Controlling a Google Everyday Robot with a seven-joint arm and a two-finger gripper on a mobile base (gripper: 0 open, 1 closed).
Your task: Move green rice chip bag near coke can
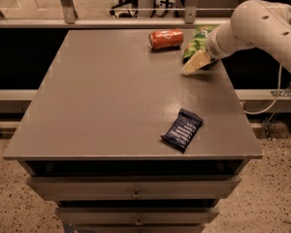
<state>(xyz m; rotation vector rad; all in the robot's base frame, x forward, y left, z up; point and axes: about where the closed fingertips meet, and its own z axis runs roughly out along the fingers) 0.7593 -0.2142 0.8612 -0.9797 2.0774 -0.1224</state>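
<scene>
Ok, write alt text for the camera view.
A white robot arm reaches in from the right, its gripper at the green rice chip bag on the far right of a grey table. The coke can lies on its side just left of the bag; a dark blue wrapped bar lies nearer the front.
</scene>
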